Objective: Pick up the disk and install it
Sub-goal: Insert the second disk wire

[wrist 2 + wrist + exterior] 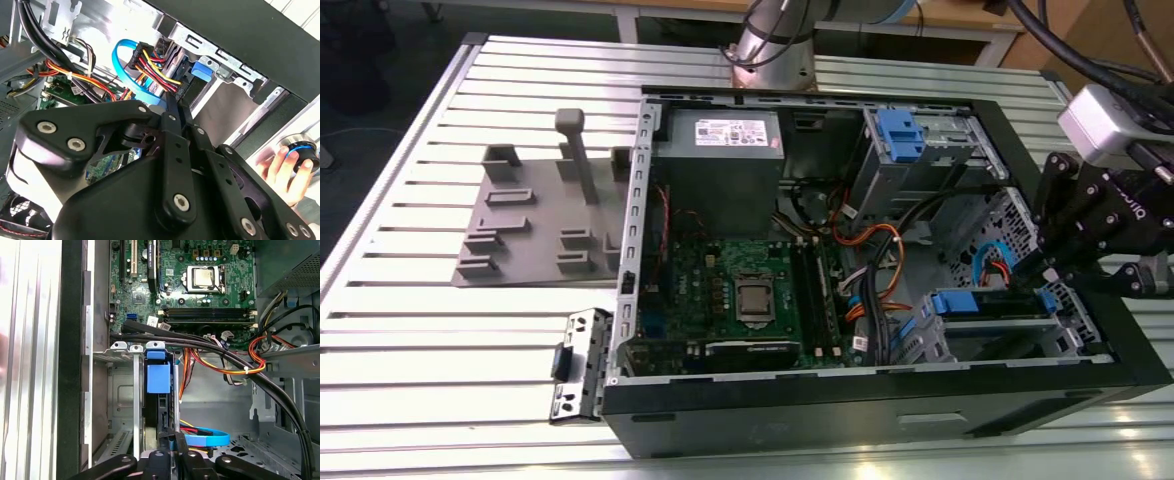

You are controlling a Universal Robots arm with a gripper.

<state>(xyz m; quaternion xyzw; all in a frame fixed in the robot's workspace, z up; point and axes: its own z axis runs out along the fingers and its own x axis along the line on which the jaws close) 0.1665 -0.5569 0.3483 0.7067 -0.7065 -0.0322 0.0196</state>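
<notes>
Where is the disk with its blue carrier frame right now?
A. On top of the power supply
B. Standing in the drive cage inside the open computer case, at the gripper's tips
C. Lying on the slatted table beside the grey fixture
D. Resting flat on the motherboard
B: in the first wrist view the disk stands edge-on in the metal drive cage, just ahead of the gripper.
</notes>
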